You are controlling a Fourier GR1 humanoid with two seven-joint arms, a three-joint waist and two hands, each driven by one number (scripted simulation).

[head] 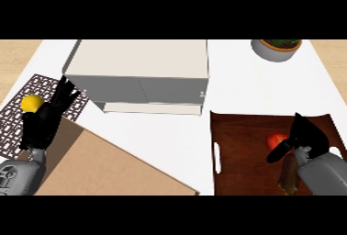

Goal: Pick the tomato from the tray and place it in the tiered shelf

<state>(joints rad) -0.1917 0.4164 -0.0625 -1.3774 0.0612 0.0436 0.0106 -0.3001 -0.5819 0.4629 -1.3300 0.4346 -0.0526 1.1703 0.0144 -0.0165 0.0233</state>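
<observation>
On the dark wooden tray at the white bench's right side lay the red tomato, with the right hand just beside it, fingers straight and holding nothing. At far left the left hand rested open. Behind stood the grey tiered shelf.

forearms: grey, rounded shells | left hand: black | right hand: black
</observation>
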